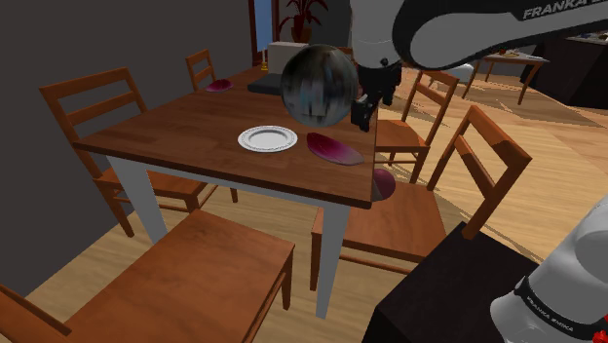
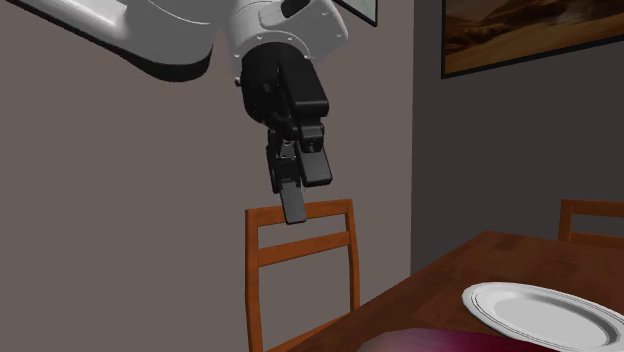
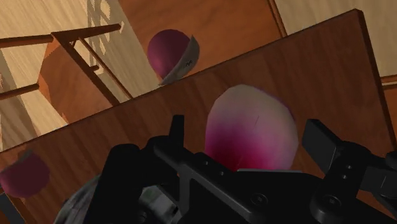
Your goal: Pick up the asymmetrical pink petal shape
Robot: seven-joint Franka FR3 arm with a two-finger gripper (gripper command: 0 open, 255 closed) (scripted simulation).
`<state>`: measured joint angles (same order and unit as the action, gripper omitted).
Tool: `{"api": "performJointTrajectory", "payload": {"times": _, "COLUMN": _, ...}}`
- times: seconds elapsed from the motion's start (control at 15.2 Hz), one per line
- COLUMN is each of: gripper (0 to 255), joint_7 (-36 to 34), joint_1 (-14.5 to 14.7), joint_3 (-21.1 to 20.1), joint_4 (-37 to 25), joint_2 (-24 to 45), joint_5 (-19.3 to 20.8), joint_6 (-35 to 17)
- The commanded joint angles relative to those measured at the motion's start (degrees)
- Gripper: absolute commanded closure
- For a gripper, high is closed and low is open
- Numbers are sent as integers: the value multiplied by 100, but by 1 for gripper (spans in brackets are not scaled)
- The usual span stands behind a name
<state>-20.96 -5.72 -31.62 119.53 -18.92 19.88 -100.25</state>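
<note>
Two pink petals and a dark-pink ball are showing around the plate, taken from the shoulder view's left. The far petal is lying well beyond the plate, by the counter's back edge; I cannot tell whether it is on the counter or on a chair behind it. The petal that the task is most likely naming is lying flat on the counter just beside the plate, on the shoulder view's right of it and near the counter's edge. The low ball is sitting past that edge, below the plate's level, on a chair seat. The fingers are hanging above the counter on the petal's side of the plate, touching nothing. In the wrist view they are standing wide apart and gripping nothing, with the petal framed between them but well below.

The step in hand is looking like the descent. To do it well, the hand should be coming straight down with the petal centred in the gap, clear of the plate's rim. The petal is looking thin and domed, so the tips will probably be needing to reach nearly to the counter and close across its narrower width. Its lopsided outline is making a skewed pinch risky, since that could squirt it toward the counter's edge, so a slow, square closing is looking wisest.
</note>
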Motion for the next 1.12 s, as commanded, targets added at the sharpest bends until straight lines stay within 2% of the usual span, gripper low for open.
{"api": "performJointTrajectory", "payload": {"times": 0.0, "gripper": 0, "joint_7": -551, "joint_1": -126, "joint_3": -483, "joint_4": -326, "joint_2": 673, "joint_5": 656, "joint_6": 203}}
{"api": "performJointTrajectory", "payload": {"times": 0.13, "gripper": 0, "joint_7": -1099, "joint_1": -148, "joint_3": -889, "joint_4": -712, "joint_2": 1443, "joint_5": 1375, "joint_6": 583}}
{"api": "performJointTrajectory", "payload": {"times": 0.26, "gripper": 0, "joint_7": -1610, "joint_1": -14, "joint_3": -1153, "joint_4": -1138, "joint_2": 2294, "joint_5": 2136, "joint_6": 1094}}
{"api": "performJointTrajectory", "payload": {"times": 0.46, "gripper": 0, "joint_7": -2152, "joint_1": 497, "joint_3": -1168, "joint_4": -1820, "joint_2": 3551, "joint_5": 3186, "joint_6": 1938}}
{"api": "performJointTrajectory", "payload": {"times": 0.66, "gripper": 0, "joint_7": -2379, "joint_1": 1159, "joint_3": -852, "joint_4": -2527, "joint_2": 4645, "joint_5": 4029, "joint_6": 2662}}
{"api": "performJointTrajectory", "payload": {"times": 1.06, "gripper": 0, "joint_7": -2604, "joint_1": 1200, "joint_3": -773, "joint_4": -2406, "joint_2": 4824, "joint_5": 4077, "joint_6": 2506}}
